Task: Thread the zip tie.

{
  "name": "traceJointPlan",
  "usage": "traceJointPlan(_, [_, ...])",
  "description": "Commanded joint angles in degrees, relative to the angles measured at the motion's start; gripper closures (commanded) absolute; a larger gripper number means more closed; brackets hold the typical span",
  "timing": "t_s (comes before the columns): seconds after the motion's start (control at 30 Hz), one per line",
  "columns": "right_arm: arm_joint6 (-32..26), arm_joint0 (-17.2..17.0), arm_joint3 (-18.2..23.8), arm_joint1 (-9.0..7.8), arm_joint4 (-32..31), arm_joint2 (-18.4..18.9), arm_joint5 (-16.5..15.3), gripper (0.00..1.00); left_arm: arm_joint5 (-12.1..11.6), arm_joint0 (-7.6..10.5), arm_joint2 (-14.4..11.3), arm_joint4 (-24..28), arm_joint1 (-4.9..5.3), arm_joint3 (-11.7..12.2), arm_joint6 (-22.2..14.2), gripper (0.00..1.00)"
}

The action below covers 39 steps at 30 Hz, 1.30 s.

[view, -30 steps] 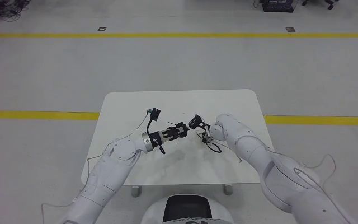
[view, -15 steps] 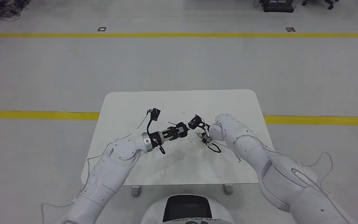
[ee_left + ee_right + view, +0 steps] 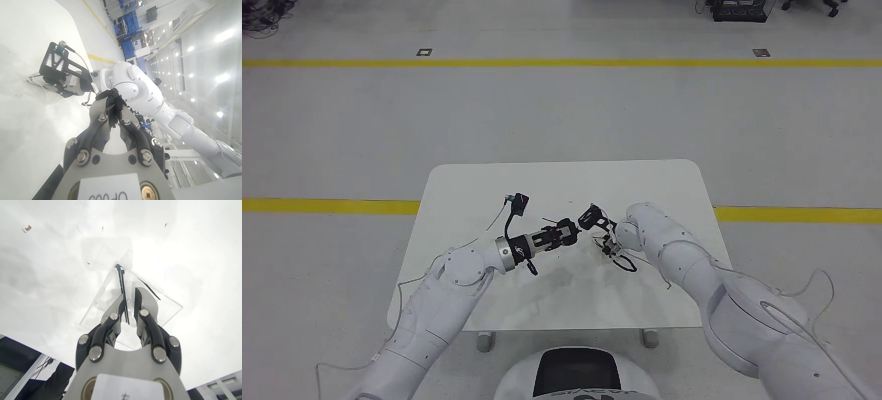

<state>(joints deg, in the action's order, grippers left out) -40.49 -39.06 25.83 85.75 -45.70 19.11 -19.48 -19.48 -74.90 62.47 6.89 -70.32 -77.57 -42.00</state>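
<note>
Two black zip ties (image 3: 122,283) lie side by side in a clear square tray (image 3: 170,308) on the white table (image 3: 542,180). A third tie (image 3: 149,288) lies along the tray's edge, clear of the fingers. My right gripper (image 3: 130,294) points down into the tray and is open. The two ties run between its fingers, close against one pad. In the top view that gripper (image 3: 612,252) is at the table's middle. My left gripper (image 3: 113,96) hovers just beside it, shut, with frayed black pads pressed together; I see nothing clearly held. In the top view the left gripper (image 3: 570,230) faces the right wrist.
A small brown scrap (image 3: 28,228) and a few dark specks lie on the table beyond the tray. A cable (image 3: 500,207) loops off the left wrist. The two wrists are very close together, and bare table surrounds them out to the rounded edges.
</note>
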Motion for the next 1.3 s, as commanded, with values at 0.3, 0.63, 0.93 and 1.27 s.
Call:
traceJointPlan(0.3, [0.65,0.07,0.25,-0.15,0.18,-0.18,0.0,0.87,0.0,0.0,0.0,0.0,0.0,0.0,0.0,1.0])
traceJointPlan(0.63, [-0.5,-0.07,0.88,-0.4,0.51,-0.59,0.0,0.86,0.0,0.0,0.0,0.0,0.0,0.0,0.0,1.0])
traceJointPlan(0.93, [-0.84,-0.02,0.36,-0.35,1.13,-0.85,0.0,0.93,0.0,0.0,0.0,0.0,0.0,0.0,0.0,1.0])
traceJointPlan(1.27, [-0.65,0.21,-0.37,-0.12,1.57,-1.01,0.0,1.0,0.0,0.0,0.0,0.0,0.0,0.0,0.0,1.0])
